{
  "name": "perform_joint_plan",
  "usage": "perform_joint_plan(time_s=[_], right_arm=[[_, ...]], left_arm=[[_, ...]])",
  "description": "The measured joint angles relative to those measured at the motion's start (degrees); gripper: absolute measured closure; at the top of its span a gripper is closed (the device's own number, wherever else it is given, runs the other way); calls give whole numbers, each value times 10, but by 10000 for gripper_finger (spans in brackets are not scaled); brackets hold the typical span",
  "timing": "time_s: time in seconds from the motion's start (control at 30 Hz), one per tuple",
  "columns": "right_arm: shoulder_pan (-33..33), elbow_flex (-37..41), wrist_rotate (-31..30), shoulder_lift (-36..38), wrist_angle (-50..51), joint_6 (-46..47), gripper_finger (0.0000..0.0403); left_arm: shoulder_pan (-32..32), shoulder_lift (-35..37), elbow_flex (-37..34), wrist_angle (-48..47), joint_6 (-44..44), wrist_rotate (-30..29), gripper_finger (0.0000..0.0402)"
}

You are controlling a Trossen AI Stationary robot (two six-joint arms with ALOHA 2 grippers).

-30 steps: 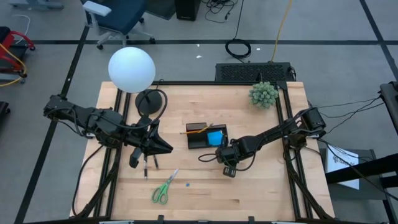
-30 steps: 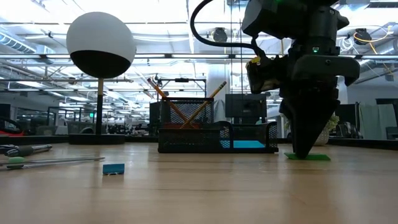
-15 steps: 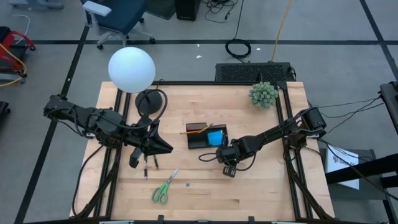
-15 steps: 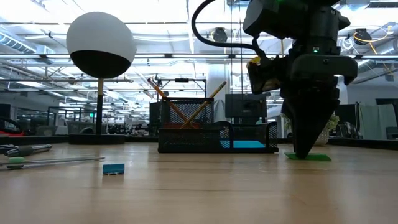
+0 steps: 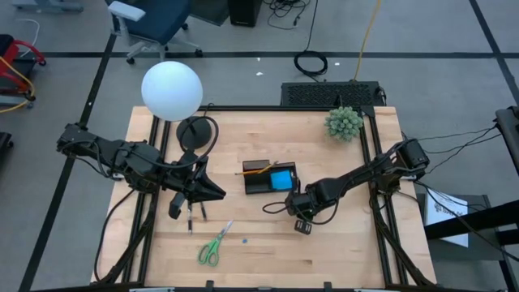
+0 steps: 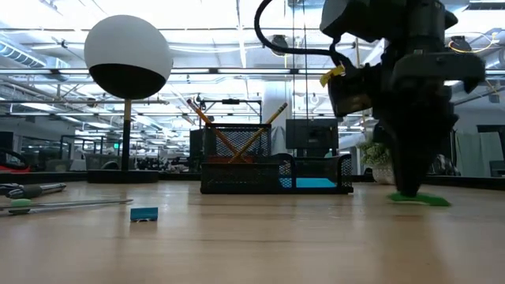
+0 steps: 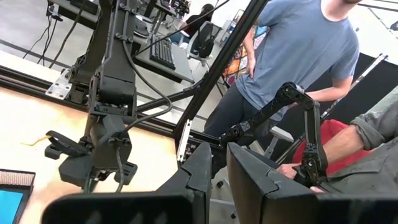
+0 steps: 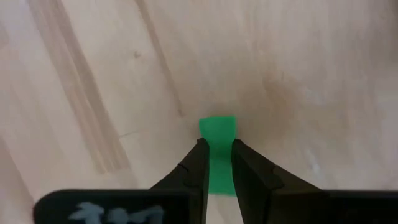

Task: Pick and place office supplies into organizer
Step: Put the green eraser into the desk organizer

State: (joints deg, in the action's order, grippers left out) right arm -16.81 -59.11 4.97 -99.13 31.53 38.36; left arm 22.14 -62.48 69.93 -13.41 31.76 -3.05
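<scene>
From above my table (image 5: pixel 340 251), a pale wooden top, the white globe lamp (image 5: pixel 171 89) sits out at ten o'clock, its round black base (image 5: pixel 193 135) just inside it. The spiky green plant ball (image 5: pixel 344 123) rests at one o'clock by the far edge. Beyond the table, a blue office chair (image 5: pixel 150 20) stands at eleven o'clock. Past my right side, a person in a blue shirt (image 7: pixel 298 43) stands in the room.

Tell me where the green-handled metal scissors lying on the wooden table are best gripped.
Probably from straight above, across the narrow neck just ahead of the handle loops. The green-handled metal scissors lie flat with blades together, so only a top-down, crosswise grip looks workable.
</scene>
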Motion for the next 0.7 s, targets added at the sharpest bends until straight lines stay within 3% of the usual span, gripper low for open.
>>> perform_joint_plan(time_s=[0.7], right_arm=[[-2, -2, -19, 53, 22, 32, 358]], left_arm=[[0, 0, 0, 0, 0, 0, 355]])
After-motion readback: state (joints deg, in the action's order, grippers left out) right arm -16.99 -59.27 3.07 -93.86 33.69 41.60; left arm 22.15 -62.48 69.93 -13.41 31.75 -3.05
